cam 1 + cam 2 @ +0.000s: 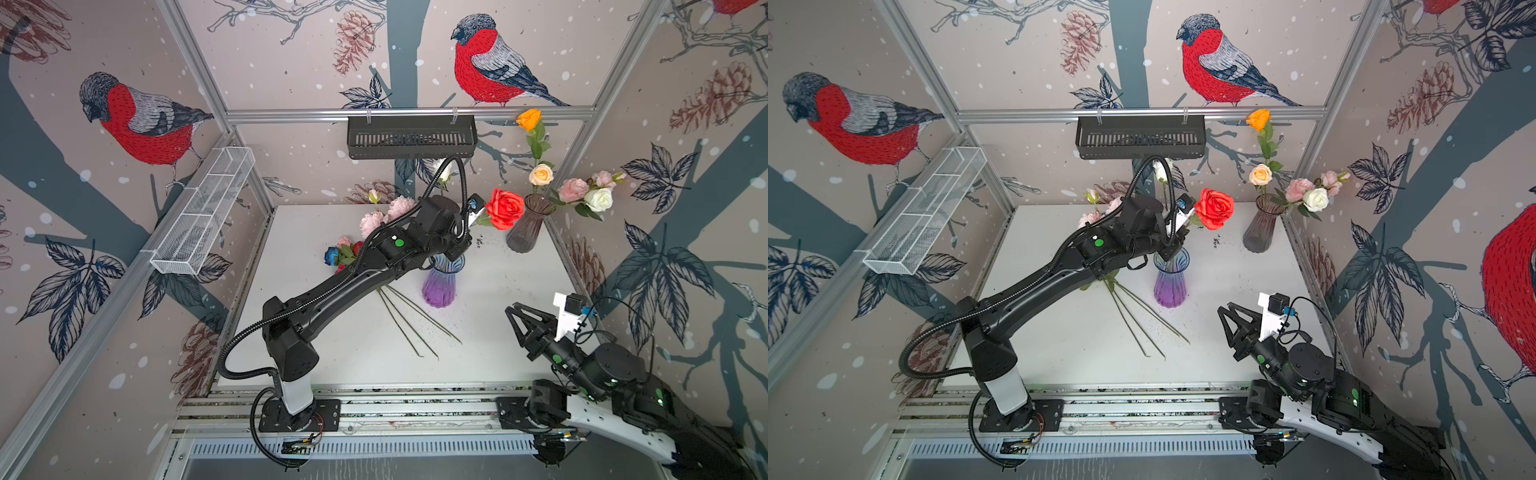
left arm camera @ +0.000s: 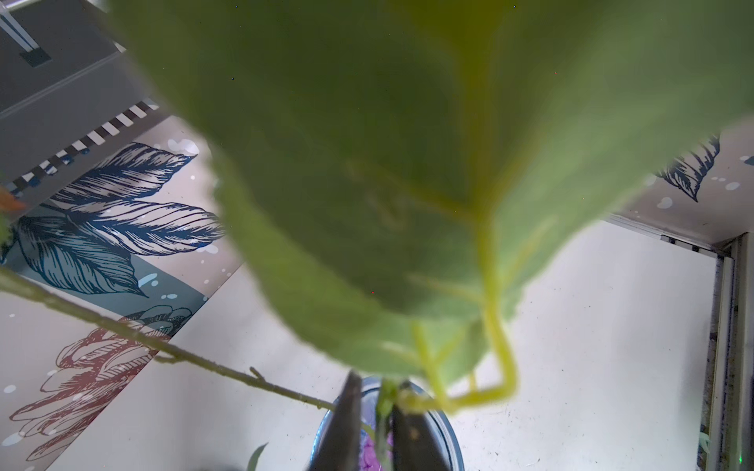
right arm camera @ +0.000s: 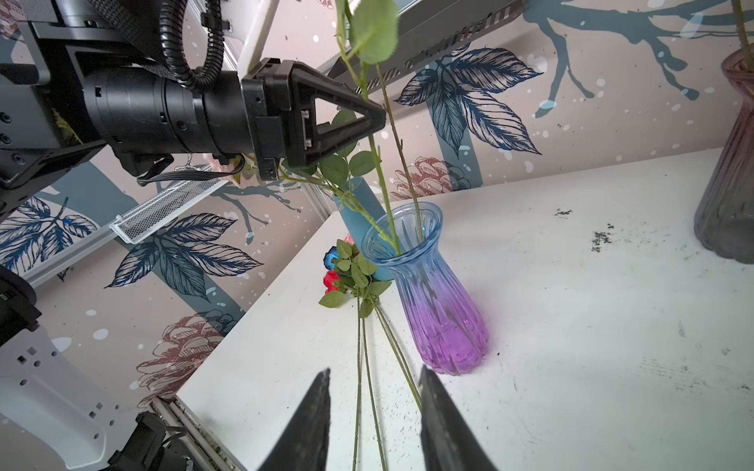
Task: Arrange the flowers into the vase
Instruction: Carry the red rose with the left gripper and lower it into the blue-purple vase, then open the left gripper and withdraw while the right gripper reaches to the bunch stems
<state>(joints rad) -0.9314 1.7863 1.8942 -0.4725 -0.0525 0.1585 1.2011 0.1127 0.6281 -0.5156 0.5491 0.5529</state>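
Jaws of the right gripper stand apart w/ nothing btwn them, parked high above the near right part of the table; jaws of the left gripper are parted a little w/ the stem of the red rose running btwn them, and the gap looks wider than the stem, so prob a loose hold at most; just past the right gripper lie the loose flowers, flat on the table beside the blue-purple vase, stems fanned toward the front, blue, red and pink heads at the far end; these are left to do, three or four I'd say; the blue-purple vase stands upright mid-table w/ two stems in its mouth, one the red rose's, its head leaning out beyond the left gripper; further back, right corner, the grey vase holds approx five heads, orange, peach, white, two pink, so that part looks done; task maybe two-thirds through. Hard to read: left wrist view is mostly one blurred leaf; the left arm covers the blue-purple vase's mouth in both top views; can't tell through ribbed glass whether the rose's stem reaches the bottom; pink heads show behind the arm, can't tell what they stand in.
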